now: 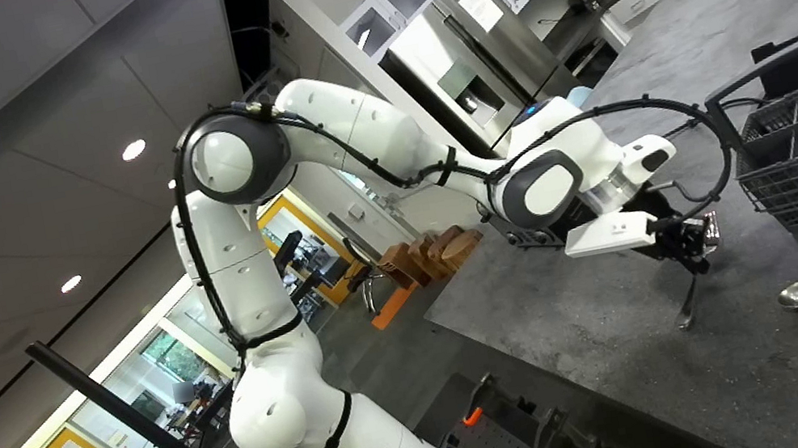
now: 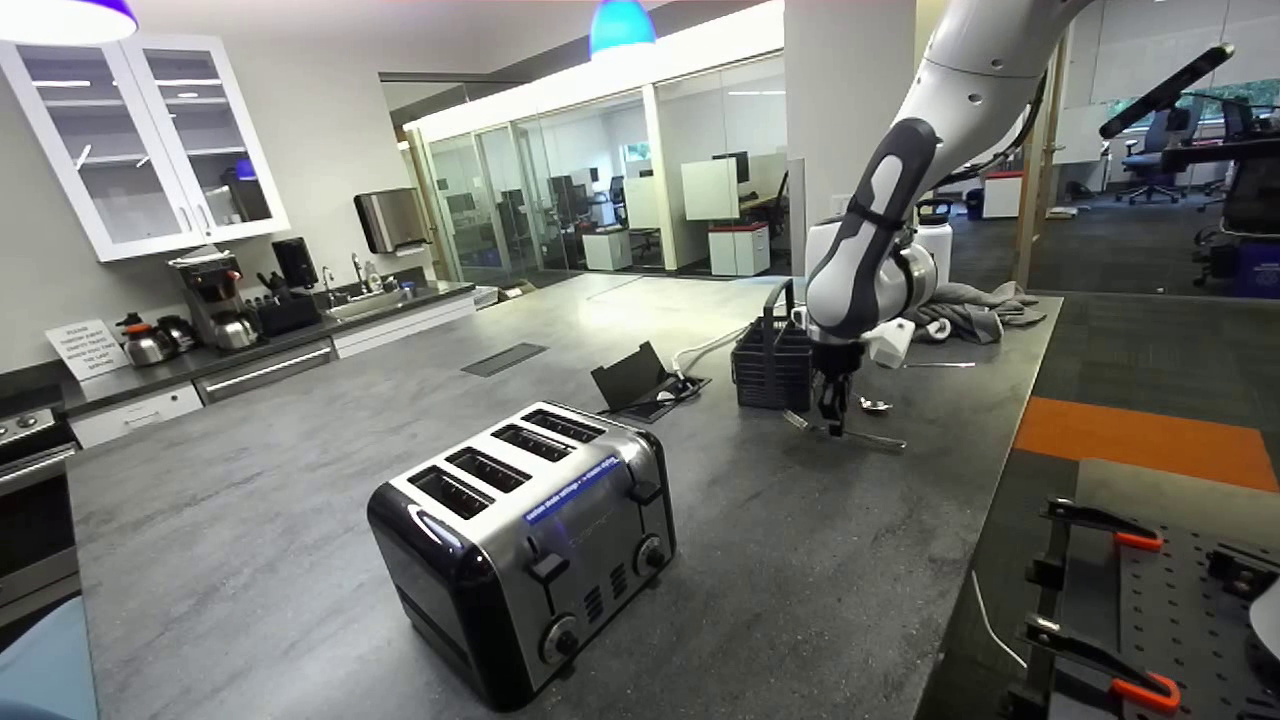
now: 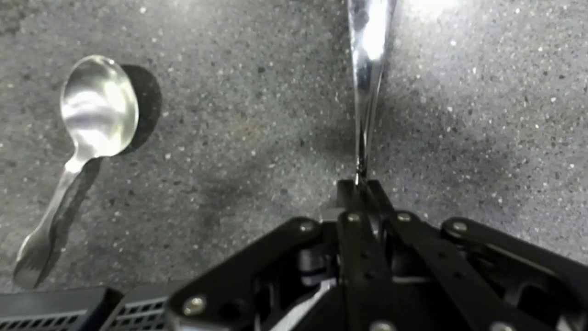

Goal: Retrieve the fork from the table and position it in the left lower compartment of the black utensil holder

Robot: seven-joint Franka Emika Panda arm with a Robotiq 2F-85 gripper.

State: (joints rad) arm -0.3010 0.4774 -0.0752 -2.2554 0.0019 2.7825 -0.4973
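- On or above the speckled grey surface [image 2: 800, 560], outside the black utensil holder [image 2: 772, 368], is the fork [image 2: 878, 440]; in an exterior view its tines point left, near the holder's base, and its handle end points right. Whether it is raised off the surface cannot be determined.
- The gripper [image 3: 361, 186] points down and pinches the narrow part of the fork's handle; in the wrist view the broader end runs to the far edge.
- The utensil holder stands upright, lattice-walled and divided into compartments, just left of the gripper in an exterior view.
- The spoon [image 3: 98, 110] lies left of the fork in the wrist view, apart from it, its handle running toward the near left.
- The toaster [image 2: 525, 540], four-slotted, stands at the near left in an exterior view, well apart from the gripper.
- The grey cloth [image 2: 975, 312] lies bunched at the far right, beyond the gripper.
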